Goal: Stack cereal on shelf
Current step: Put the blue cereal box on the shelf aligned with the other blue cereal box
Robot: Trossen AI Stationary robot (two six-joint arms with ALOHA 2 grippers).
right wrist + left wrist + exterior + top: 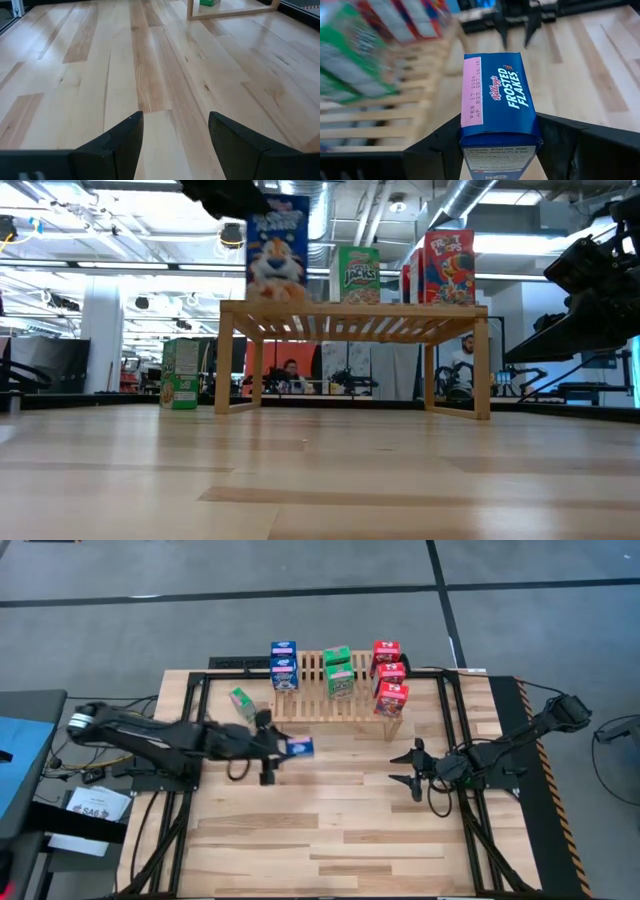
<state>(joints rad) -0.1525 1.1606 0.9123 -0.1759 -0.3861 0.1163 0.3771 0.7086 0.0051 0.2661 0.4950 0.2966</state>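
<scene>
**Ana:** Risk first, reading left to right. What could go wrong?

**Ben:** On the left, a green box (241, 699) stands alone on the wooden surface (330, 830), just off the rack's left end. The left arm's fingers (283, 747) are clamped on a blue box (300, 747), carried in front of the rack (335, 700). My judgement: a swing toward the rack could clip that lone green box or the boxes already up there and topple them.

**Ana:** And the grip itself?

**Ben:** The left wrist view shows both dark fingers pressed against the blue box's (498, 100) sides near one end. Held that far out it could pivot or slip, I'd guess.

**Ana:** What is on the rack?

**Ben:** Two blue boxes (284, 665) at the left end, two green ones (339, 672) in the middle, red boxes (388, 668) at the right, one red standing just at the rack's front corner. Narrow standing boxes tip easily if nudged.

**Ana:** The right arm?

**Ben:** It waits over bare surface to the right, well apart from everything, its fingers (416, 768) partly open and holding nothing.

**Ana:** Any writing?

**Ben:** The held box reads "Kellogg's Frosted Flakes", with a pink stamp "FEB 17 2026" and an ingredients line beginning "Milled corn, sugar". From table height, the green box on the rack (359, 275) shows "Jacks"; the red one's (449, 268) lettering I can't read in full.
</scene>
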